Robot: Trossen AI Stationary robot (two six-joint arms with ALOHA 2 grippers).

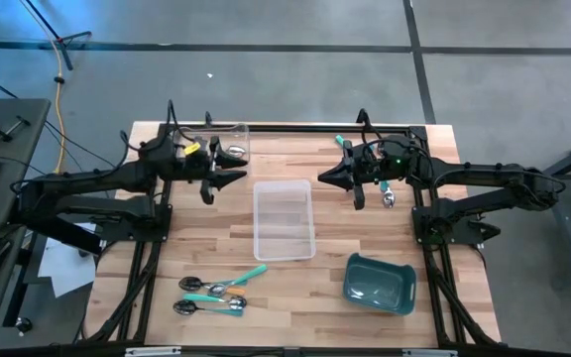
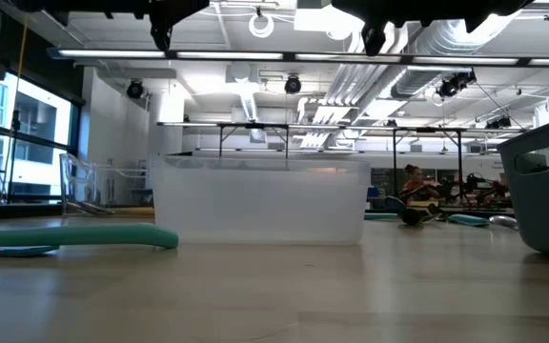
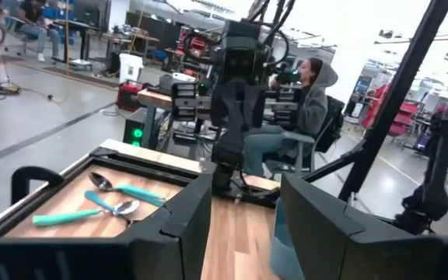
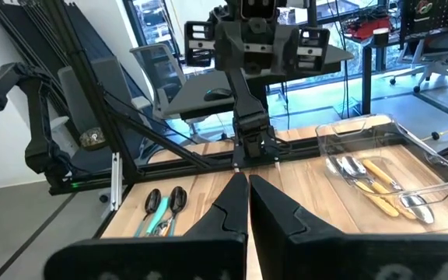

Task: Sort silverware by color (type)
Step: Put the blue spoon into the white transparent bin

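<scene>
While the left gripper (image 1: 228,167) hangs parted and empty, the right gripper (image 1: 327,178) is clenched on nothing. From table height both are cropped, and the teal spoons (image 1: 213,295) show as several handles.

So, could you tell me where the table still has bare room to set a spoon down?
Bare wood lies between the central clear tray and the left gripper, and between that tray and the right gripper. The near left is crowded with teal spoons; the teal bin fills the near right.
</scene>
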